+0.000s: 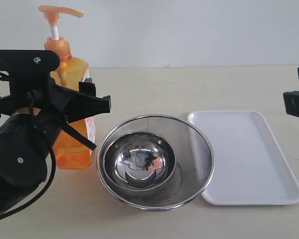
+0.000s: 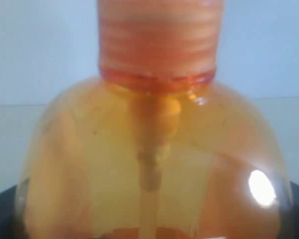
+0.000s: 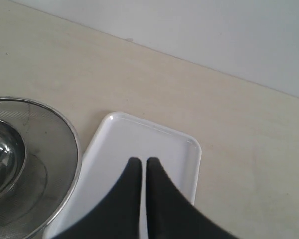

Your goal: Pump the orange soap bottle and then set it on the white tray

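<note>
Two grippers show, and only one sits near the task's object. The orange soap bottle [image 1: 72, 147] stands upright on the beige table [image 1: 189, 84] at the left of the exterior view, its pump head [image 1: 60, 12] raised on a white stem with the spout pointing right. The left gripper [image 1: 97, 97] reaches across the bottle's body at label height, with one black finger [image 1: 102, 103] lying across the front face. In the left wrist view the bottle [image 2: 154, 164] fills nearly everything (we see only dark slivers at two corners), so we cannot tell whether the fingers press the plastic or merely flank it.

A round steel mesh strainer [image 1: 199, 144] sits just beside the bottle, holding a shiny steel bowl [image 1: 139, 159]. On its other side lies the white tray [image 1: 249, 164], bare, with the strainer's rim lapping its long edge in the exterior view.

The right gripper [image 1: 296, 102] hangs at the right edge of the exterior view, well apart from the bottle. In its wrist view the right gripper [image 3: 143, 162] has its two dark fingers drawn together, with a thin slit between them and nothing held, above one end of the tray [image 3: 139, 139].
</note>
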{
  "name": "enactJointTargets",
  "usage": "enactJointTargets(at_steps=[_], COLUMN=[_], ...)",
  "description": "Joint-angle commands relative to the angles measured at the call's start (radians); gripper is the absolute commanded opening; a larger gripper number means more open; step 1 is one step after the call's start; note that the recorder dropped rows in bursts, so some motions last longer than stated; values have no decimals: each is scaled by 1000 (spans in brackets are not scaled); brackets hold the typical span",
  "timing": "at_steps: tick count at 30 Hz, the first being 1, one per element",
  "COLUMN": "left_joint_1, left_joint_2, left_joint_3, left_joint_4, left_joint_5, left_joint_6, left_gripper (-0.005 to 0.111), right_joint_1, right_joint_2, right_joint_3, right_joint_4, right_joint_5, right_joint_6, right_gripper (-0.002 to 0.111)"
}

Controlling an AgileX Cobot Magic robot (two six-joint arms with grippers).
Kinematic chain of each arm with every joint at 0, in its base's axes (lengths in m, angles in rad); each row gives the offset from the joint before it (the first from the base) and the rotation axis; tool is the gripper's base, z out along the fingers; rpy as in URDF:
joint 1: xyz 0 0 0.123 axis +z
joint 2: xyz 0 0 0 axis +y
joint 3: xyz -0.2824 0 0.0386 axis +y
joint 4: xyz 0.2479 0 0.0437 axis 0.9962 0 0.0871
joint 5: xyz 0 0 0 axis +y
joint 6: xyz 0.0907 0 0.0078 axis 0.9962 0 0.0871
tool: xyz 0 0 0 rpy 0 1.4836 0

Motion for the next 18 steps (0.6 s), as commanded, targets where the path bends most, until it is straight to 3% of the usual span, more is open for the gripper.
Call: enactJointTargets(at_steps=[1, 18], left_joint_1=[3, 3], left_joint_2=[-19, -55], left_joint_3=[-7, -7], left_joint_4=[80, 96], left_joint_5=[-56, -61], left_joint_6=[-4, -35], left_gripper=[5, 5], right_joint_1=[-1, -1], right_joint_2=[-9, -9], right_joint_3=[4, 4], right_joint_4=[-3, 4], right_joint_5=[-7, -5], right_joint_6=[-4, -25], right_gripper=[0, 0])
